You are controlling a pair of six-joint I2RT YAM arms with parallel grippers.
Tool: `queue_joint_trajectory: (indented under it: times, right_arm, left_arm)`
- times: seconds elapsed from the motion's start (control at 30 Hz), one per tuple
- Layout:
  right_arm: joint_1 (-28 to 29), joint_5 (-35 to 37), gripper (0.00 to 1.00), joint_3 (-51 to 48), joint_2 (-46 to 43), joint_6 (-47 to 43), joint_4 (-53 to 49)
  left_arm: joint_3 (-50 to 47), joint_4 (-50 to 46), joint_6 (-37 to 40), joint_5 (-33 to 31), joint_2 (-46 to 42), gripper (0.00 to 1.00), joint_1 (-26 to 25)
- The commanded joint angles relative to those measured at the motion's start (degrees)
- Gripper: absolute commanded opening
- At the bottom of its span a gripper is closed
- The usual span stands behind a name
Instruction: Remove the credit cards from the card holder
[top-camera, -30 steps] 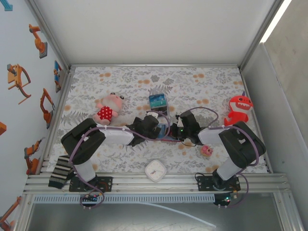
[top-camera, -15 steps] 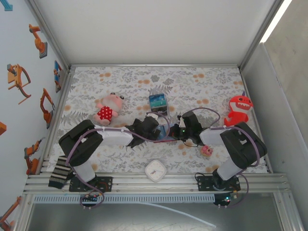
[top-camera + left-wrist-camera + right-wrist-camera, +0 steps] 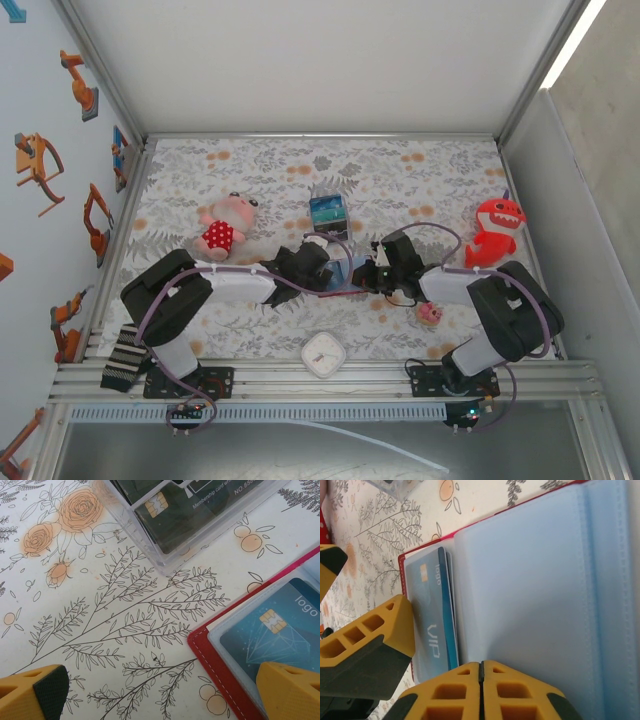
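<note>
Two grippers meet at the open card holder (image 3: 215, 667), which lies on the flowered table (image 3: 420, 180) just in front of the clear box (image 3: 328, 212). The left gripper (image 3: 160, 695) has its jaws spread wide, one finger over the holder's red edge, beside a teal credit card (image 3: 280, 635) tucked in its pocket. The right gripper (image 3: 481, 670) has its fingers pressed together at the blue-grey sleeves (image 3: 530, 580); whether they pinch one cannot be told

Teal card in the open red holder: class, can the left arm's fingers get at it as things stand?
Probably yes: the left fingers stand open beside the teal card, nothing lying between, though a clear pocket of the card holder covers it.
</note>
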Motion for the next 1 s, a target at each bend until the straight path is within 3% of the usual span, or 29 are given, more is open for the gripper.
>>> queue_joint_trajectory:
  times: [0.0, 0.53, 0.97]
  right_arm:
    - [0.66, -1.80, 0.11, 2.15, -1.24, -0.27, 0.94]
    - [1.78, -2.34, 0.20, 2.54, 4.05, 1.74, 3.17]
    - [2.21, -5.26, 0.17, 0.81, 6.09, 4.52, 9.29]
  left_arm:
    - [-1.02, -5.09, 0.32, -0.89, -0.04, 0.97, -0.29]
    - [-1.15, -5.05, -0.04, -0.59, 0.36, 0.97, -0.29]
    - [-1.01, -5.66, -0.64, -0.24, 0.64, 0.97, -0.40]
